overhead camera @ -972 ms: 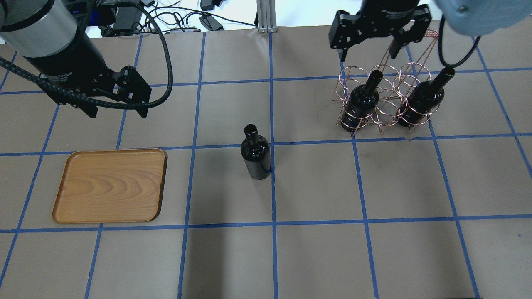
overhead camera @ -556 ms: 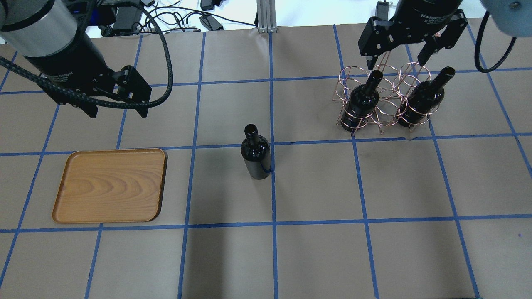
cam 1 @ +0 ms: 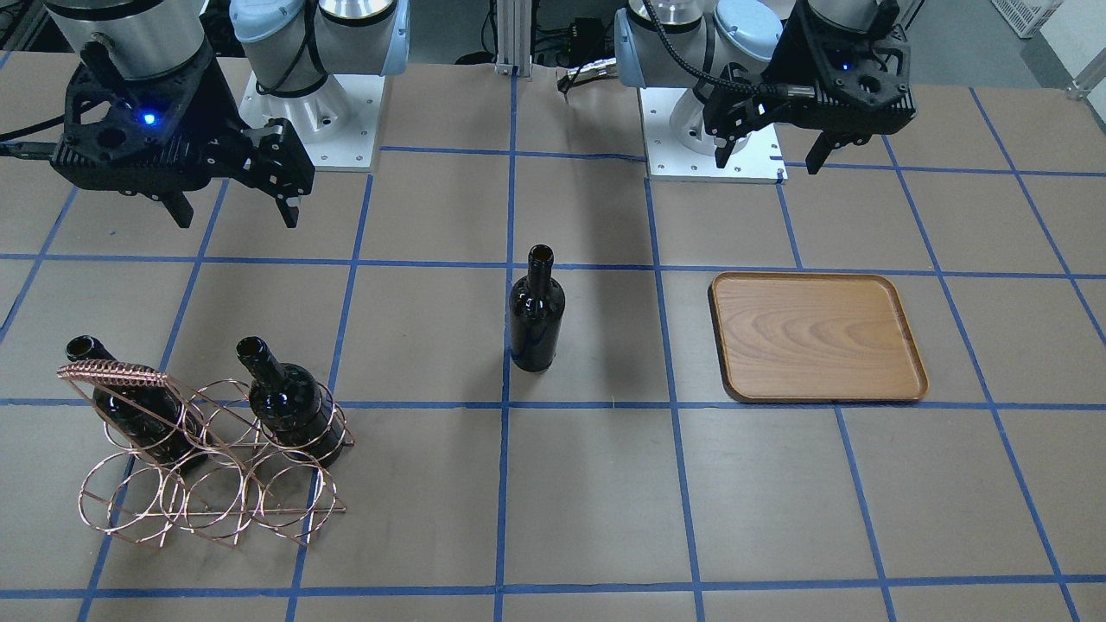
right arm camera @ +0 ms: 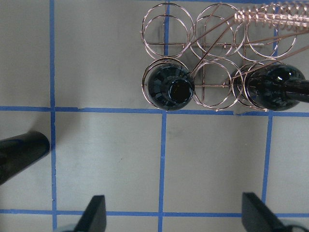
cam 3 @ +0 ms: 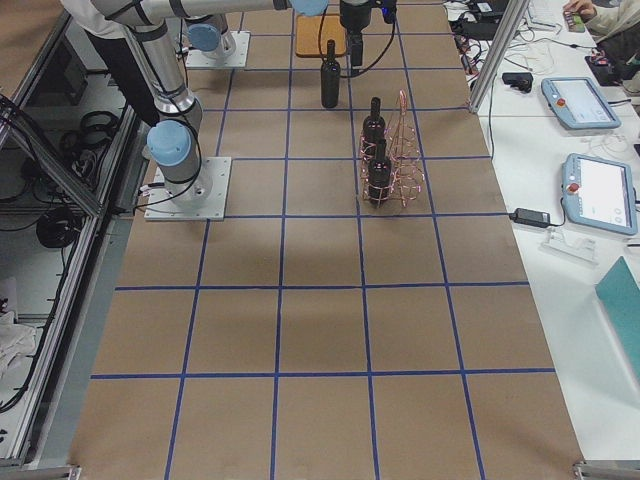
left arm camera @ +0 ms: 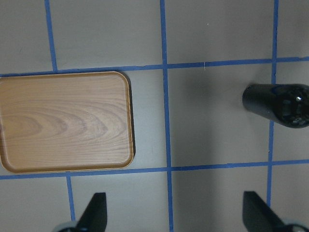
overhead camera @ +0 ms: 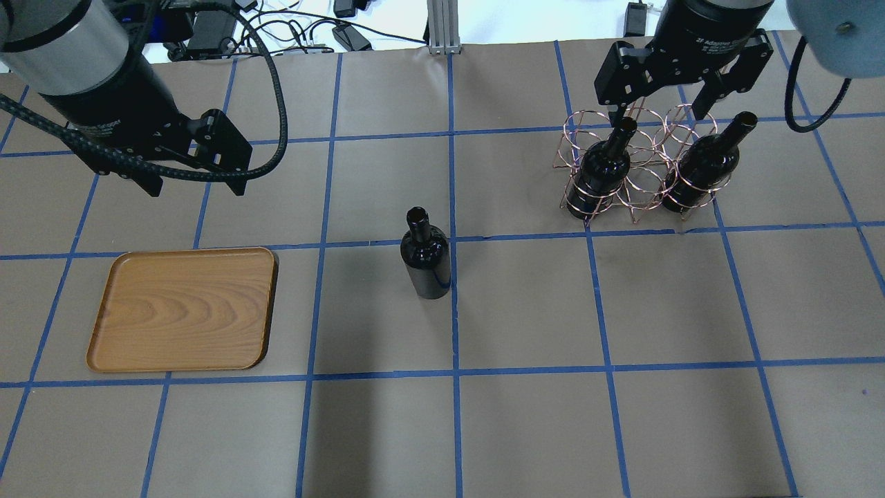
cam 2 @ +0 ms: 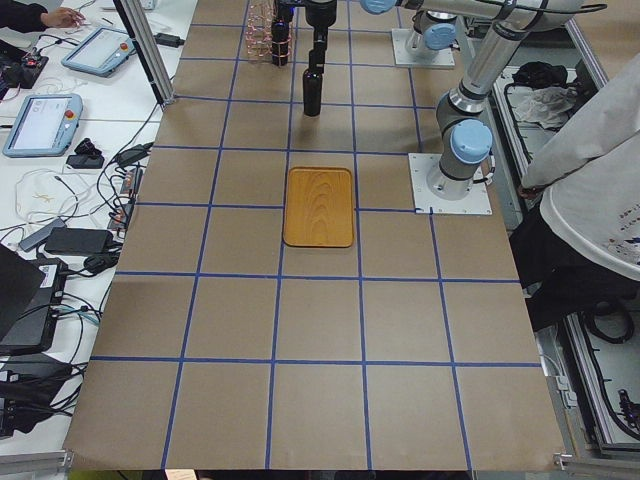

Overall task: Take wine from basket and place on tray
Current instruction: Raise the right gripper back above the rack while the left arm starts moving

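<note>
The copper wire basket (overhead camera: 639, 188) stands at the far right and holds two dark wine bottles, one at its left end (overhead camera: 605, 166) and one at its right end (overhead camera: 704, 164); the slot between them is empty. A third wine bottle (overhead camera: 426, 257) stands upright alone at the table's centre. The wooden tray (overhead camera: 183, 309) lies empty at the left. My right gripper (overhead camera: 655, 111) is open and empty above the basket's far side; its wrist view shows the left-end bottle's mouth (right arm camera: 169, 88). My left gripper (overhead camera: 195, 188) is open and empty, hovering beyond the tray (left arm camera: 65, 121).
The basket's coiled handle (right arm camera: 273, 14) rises over its right half. Blue tape lines grid the brown table (overhead camera: 525, 429). Cables and a metal post (overhead camera: 440, 28) lie beyond the far edge. Both arm bases (cam 1: 708, 130) stand at the robot's side of the table.
My right gripper has moved to the right, then a little nearer over the basket, staying open. The left arm, the bottles and the tray have not moved.
</note>
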